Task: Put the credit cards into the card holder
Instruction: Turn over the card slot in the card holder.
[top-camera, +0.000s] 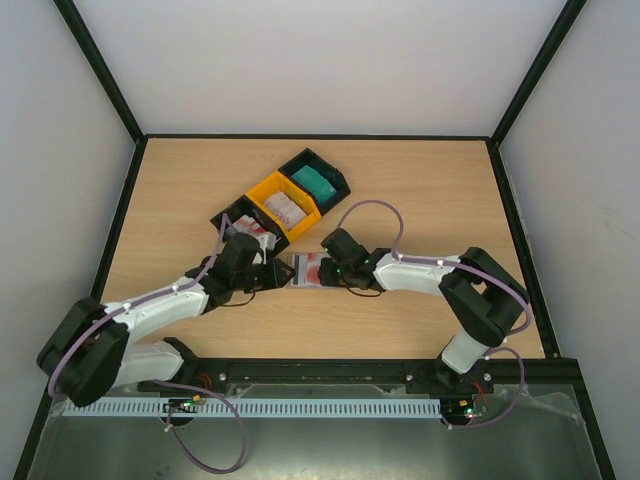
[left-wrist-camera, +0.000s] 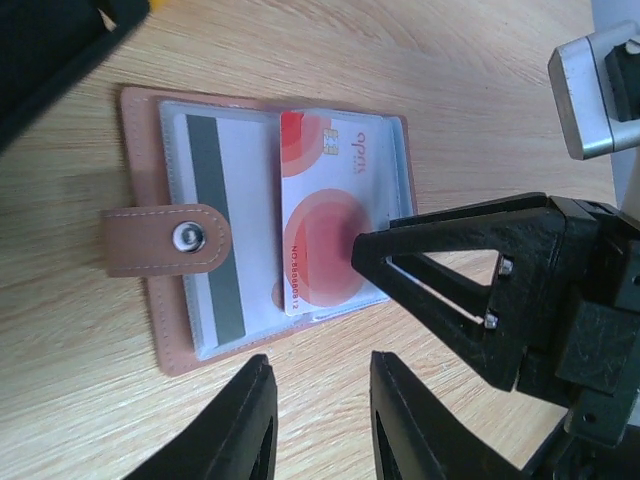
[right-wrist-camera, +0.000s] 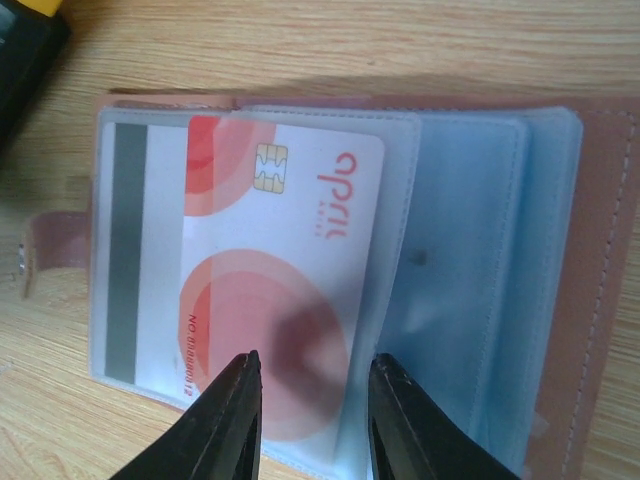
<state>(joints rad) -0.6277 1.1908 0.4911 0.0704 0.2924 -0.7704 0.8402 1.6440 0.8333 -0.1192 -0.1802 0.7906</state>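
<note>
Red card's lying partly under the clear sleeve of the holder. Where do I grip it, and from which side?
Take the card by its bare long edge, the strip lying over the striped card on the holder's tab side. Come in low from that side: the card lies flat and the rest looks tucked under the sleeve, so probably only that edge offers a pinch.

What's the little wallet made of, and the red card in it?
The card holder looks like pinkish-brown leather or imitation, matte, with stitched edges and a metal snap. Its pockets seem clear soft plastic, slightly shiny. The red-and-white card looks like stiff smooth plastic.
</note>
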